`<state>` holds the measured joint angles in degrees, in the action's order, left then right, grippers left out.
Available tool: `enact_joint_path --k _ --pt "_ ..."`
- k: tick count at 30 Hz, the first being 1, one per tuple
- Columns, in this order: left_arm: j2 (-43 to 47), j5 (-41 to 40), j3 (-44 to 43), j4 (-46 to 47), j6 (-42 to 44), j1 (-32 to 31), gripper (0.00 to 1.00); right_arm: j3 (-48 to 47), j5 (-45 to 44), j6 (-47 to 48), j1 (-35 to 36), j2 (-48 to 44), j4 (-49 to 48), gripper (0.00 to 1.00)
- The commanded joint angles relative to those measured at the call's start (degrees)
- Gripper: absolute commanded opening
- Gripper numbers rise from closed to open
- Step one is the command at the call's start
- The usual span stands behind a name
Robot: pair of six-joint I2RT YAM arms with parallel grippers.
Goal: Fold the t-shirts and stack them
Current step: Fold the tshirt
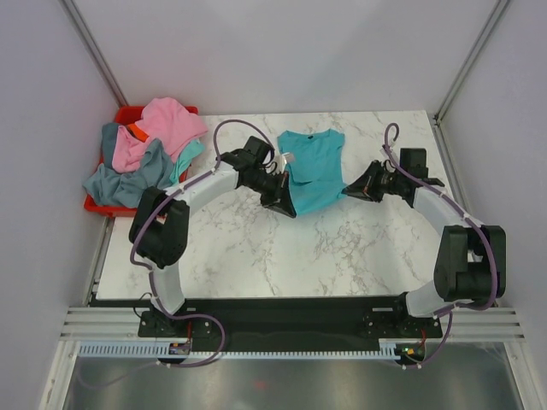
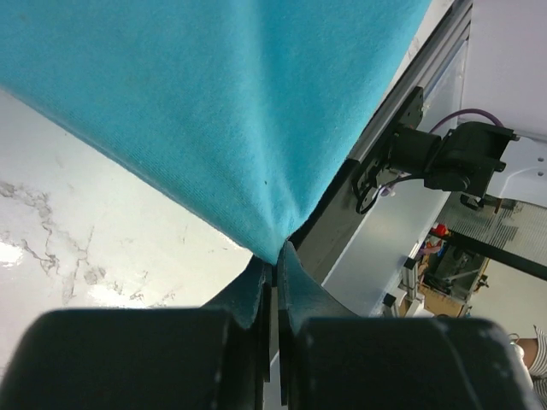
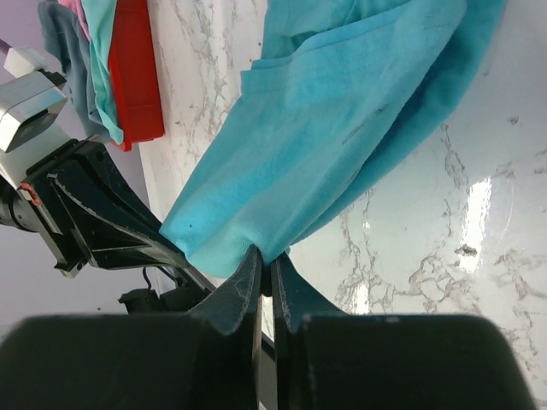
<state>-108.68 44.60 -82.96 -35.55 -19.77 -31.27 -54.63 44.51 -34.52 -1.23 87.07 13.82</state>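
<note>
Early yet, we judge: left pincer (image 2: 273, 260) and right pincer (image 3: 267, 260) each clamp a corner of the teal t-shirt (image 1: 312, 166); nothing folded; pile (image 1: 145, 149) untouched.

Marble table (image 1: 256, 248) under teal t-shirt (image 1: 312, 162) (red bin (image 1: 126, 114) far left)

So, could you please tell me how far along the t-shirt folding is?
Done: nothing yet; no folded stack shows. In hand: the teal t-shirt lies on the marble table, its lower corners pinched by the left claw and right claw. Left: folding it, then the heaped t-shirts in the red bin.
</note>
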Motion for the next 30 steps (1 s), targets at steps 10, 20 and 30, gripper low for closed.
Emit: enact_joint_path --k 10,20,30 --pt "-3.7 -5.8 -11.5 -4.5 7.1 1.3 0.02 -2.9 -1.1 -0.1 0.1 -0.7 -2.3 0.0" --pt "-11.0 -4.5 -19.4 -4.8 6.4 3.4 0.02 -15.1 -2.9 0.2 -0.3 11.9 -5.4 0.0" --pt "-19.7 -7.4 -34.4 -4.7 9.9 6.0 0.02 -28.8 -3.2 -0.6 -0.3 24.9 -7.4 0.0"
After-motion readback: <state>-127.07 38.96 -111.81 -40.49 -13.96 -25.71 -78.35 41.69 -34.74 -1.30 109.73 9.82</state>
